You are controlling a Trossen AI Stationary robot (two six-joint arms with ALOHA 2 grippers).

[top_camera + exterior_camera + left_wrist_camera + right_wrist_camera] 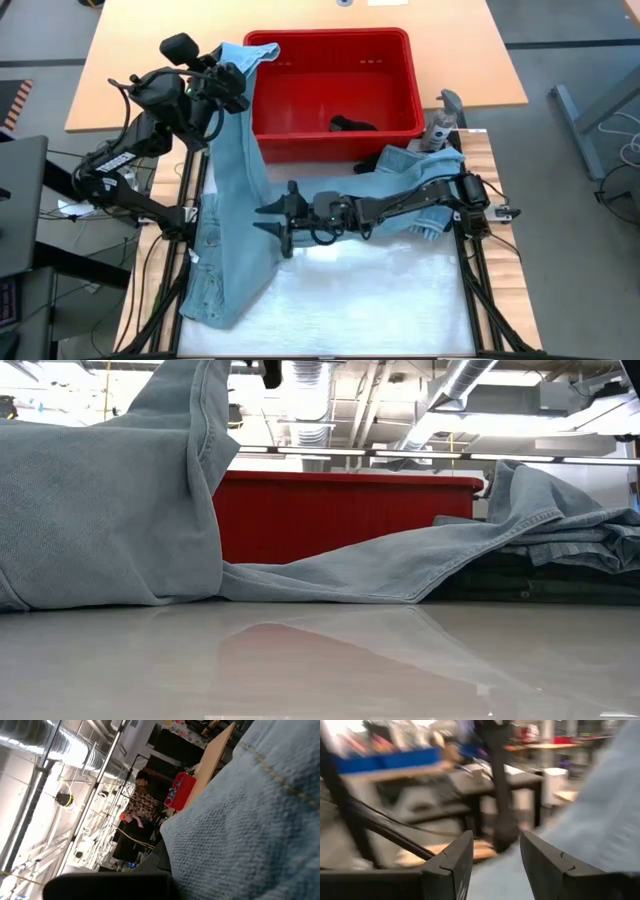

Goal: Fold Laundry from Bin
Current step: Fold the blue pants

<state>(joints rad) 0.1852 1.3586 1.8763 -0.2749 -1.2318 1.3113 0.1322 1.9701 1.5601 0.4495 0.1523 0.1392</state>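
Observation:
A light blue denim garment (pixel 232 200) hangs from my left gripper (pixel 228 88), which is raised by the left side of the red bin (pixel 400 60) and shut on it. The garment's lower end (pixel 212 295) lies spread on the white table top. In the low view the denim (pixel 110 510) drops from above, and a strip of it (pixel 400 565) trails along the table. My right gripper (pixel 262 220) reaches level toward the table's left, beside the hanging denim, open, with nothing between its fingers (pixel 455 860). A black piece (pixel 352 124) lies in the bin. My left gripper holds the denim garment by an upper part (pixel 240 72), but the cloth drapes over the fingers and hides the place of contact. In the left wrist view the denim (pixel 250 820) fills the picture right at the gripper. The garment hangs below the gripper, its lower end on the table.
More light blue denim (pixel 415 162) lies bunched at the table's right under my right arm, seen as a pile (pixel 570 525) in the low view. A small grey object (pixel 440 128) stands by the bin's near right corner. The white table top (pixel 380 290) lies bare near the front.

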